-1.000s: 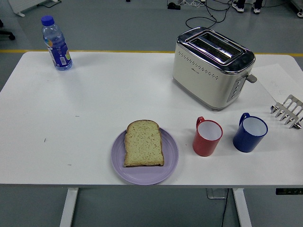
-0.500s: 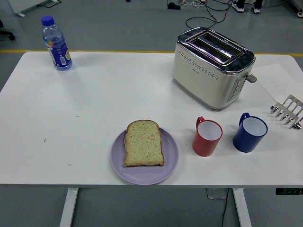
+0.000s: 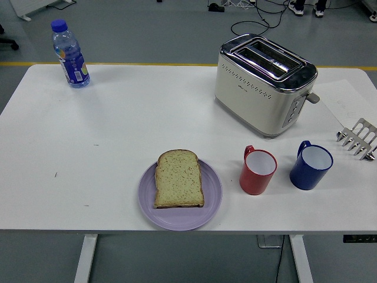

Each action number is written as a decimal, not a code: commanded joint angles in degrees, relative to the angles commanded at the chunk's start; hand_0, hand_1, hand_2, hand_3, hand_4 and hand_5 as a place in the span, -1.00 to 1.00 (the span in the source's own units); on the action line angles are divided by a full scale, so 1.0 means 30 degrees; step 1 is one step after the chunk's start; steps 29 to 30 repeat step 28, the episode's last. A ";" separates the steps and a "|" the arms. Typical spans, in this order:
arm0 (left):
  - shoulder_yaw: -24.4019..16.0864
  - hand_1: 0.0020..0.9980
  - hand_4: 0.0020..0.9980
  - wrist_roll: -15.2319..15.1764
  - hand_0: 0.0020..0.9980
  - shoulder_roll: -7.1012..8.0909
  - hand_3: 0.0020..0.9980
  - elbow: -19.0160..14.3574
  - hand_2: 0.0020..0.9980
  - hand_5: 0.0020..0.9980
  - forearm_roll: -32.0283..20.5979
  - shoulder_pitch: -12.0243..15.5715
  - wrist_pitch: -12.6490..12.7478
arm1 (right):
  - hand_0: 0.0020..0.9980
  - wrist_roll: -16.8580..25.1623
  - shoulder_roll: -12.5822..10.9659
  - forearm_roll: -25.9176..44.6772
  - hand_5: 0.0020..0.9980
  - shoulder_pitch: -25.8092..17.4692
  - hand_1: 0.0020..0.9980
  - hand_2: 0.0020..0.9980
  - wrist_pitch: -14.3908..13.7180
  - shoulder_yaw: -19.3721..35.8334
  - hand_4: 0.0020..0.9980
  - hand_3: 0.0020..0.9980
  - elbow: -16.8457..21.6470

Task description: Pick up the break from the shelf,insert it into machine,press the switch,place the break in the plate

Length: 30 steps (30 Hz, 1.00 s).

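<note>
A slice of bread (image 3: 179,178) lies flat on a lilac plate (image 3: 212,205) near the table's front edge, at the middle. The cream and chrome toaster (image 3: 262,85) stands at the back right with its two slots empty and its side lever (image 3: 313,97) up. A metal toast rack (image 3: 358,138) sits at the right edge, with nothing in it. Neither of my hands is in view.
A red mug (image 3: 258,171) and a blue mug (image 3: 310,166) stand between the plate and the rack, in front of the toaster. A water bottle with a blue cap (image 3: 70,55) stands at the back left. Cables lie on the floor beyond the table.
</note>
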 joint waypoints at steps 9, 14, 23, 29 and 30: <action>0.0048 -0.04 -0.31 -0.0017 -0.16 0.0001 0.12 0.0000 0.02 1.00 -0.0080 -0.0138 -0.0002 | 0.40 -0.0085 0.0114 0.0132 -0.37 0.0121 0.34 0.39 0.0017 0.0028 -0.08 0.27 -0.0096; 0.0110 -0.04 -0.31 -0.0029 -0.16 0.0007 0.12 0.0000 0.02 1.00 -0.0112 -0.0192 -0.0010 | 0.39 -0.0087 0.0101 0.0189 -0.37 0.0117 0.34 0.39 -0.0032 0.0169 -0.08 0.27 -0.0098; 0.0081 -0.04 -0.31 -0.0042 -0.16 0.0001 0.12 0.0000 0.02 1.00 -0.0098 -0.0262 0.0005 | 0.39 -0.0322 0.0121 0.0471 -0.37 0.0101 0.32 0.37 -0.0224 0.0635 -0.09 0.23 -0.0117; 0.0080 -0.04 -0.31 -0.0056 -0.16 0.0014 0.12 0.0000 0.02 1.00 -0.0087 -0.0274 -0.0013 | 0.39 -0.0366 0.0149 0.0681 -0.38 0.0119 0.31 0.36 -0.0402 0.0655 -0.09 0.23 -0.0137; 0.0080 -0.04 -0.31 -0.0056 -0.16 0.0014 0.12 0.0000 0.02 1.00 -0.0087 -0.0274 -0.0013 | 0.39 -0.0366 0.0149 0.0681 -0.38 0.0119 0.31 0.36 -0.0402 0.0655 -0.09 0.23 -0.0137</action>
